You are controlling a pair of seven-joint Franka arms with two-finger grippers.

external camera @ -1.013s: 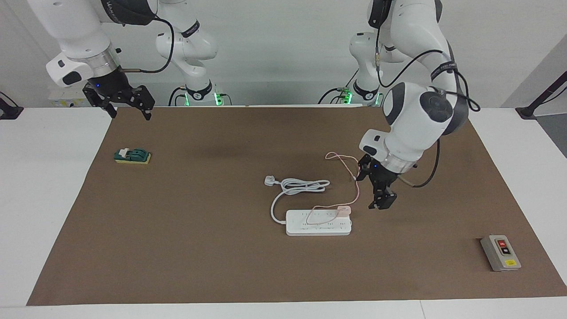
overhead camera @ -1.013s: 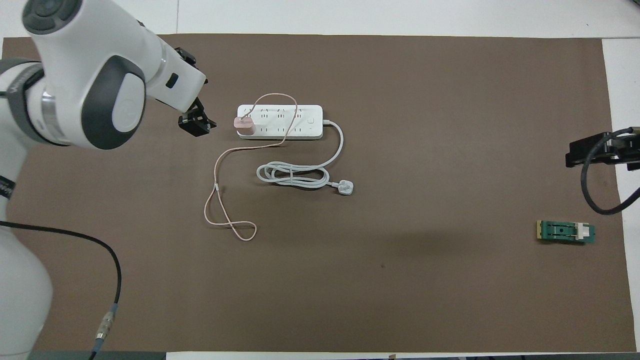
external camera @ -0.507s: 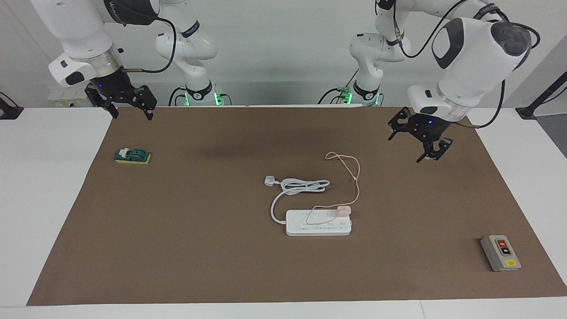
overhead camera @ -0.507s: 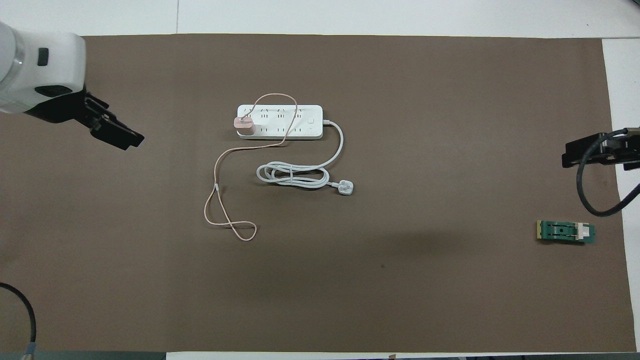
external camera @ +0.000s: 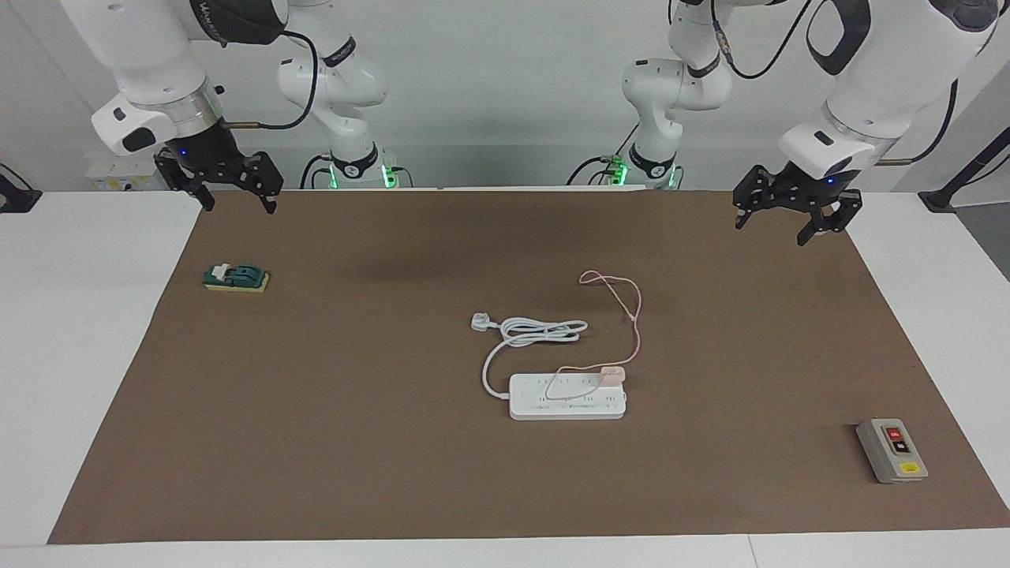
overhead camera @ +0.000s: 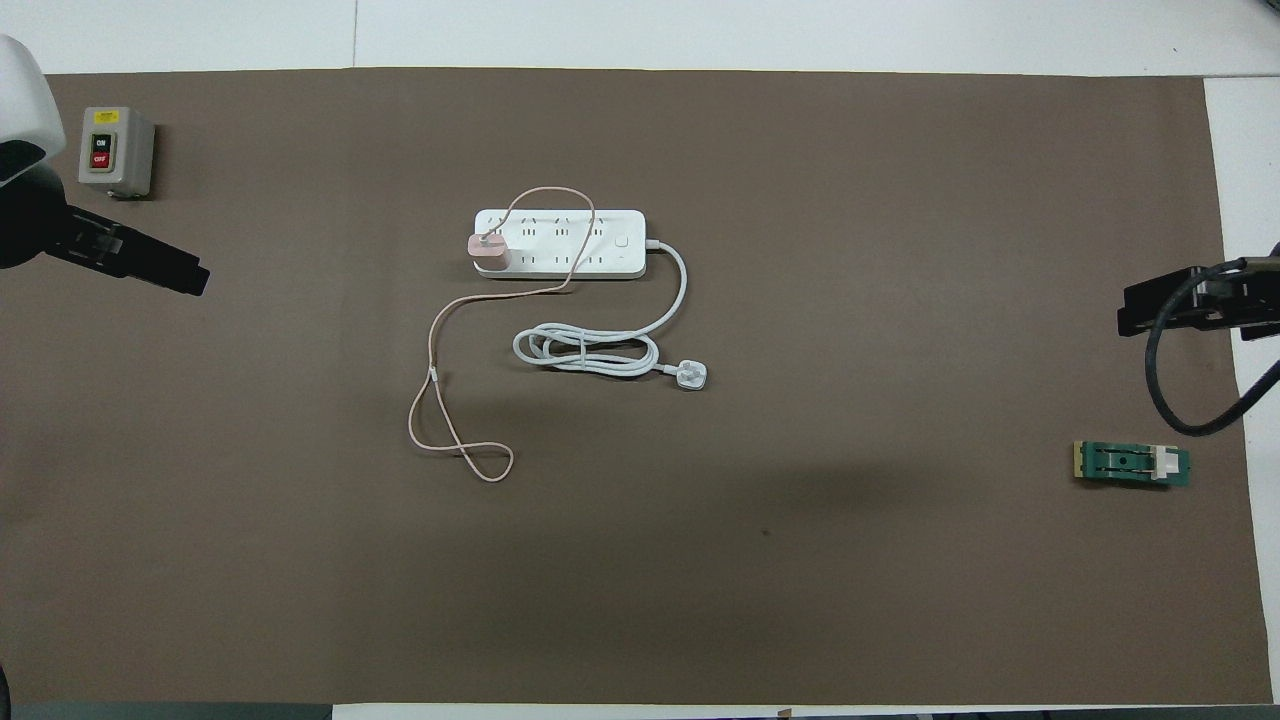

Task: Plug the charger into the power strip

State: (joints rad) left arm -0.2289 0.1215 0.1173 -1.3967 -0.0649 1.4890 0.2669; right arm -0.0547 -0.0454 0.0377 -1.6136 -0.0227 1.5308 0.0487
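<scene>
The white power strip [external camera: 568,401] lies flat in the middle of the brown mat, and it also shows in the overhead view [overhead camera: 575,243]. The pale-pink charger [external camera: 613,374] stands on the strip's end toward the left arm, its prongs hidden; in the overhead view [overhead camera: 489,252] it covers the end socket. Its thin pink cable [external camera: 636,315] loops over the strip and trails toward the robots. My left gripper [external camera: 777,229] is open and empty, raised over the mat's edge at the left arm's end. My right gripper [external camera: 237,207] is open and empty, raised over the mat's corner at the right arm's end.
The strip's thick white cord ends in a white three-pin plug [external camera: 480,321], lying nearer to the robots than the strip. A grey box with red and black buttons [external camera: 892,450] sits at the left arm's end. A green and yellow part [external camera: 237,278] lies under the right gripper's side.
My left gripper has left the charger's side, risen and swung back to the mat's edge at its own end, uncovering the grey box in the overhead view. The right arm barely moved.
</scene>
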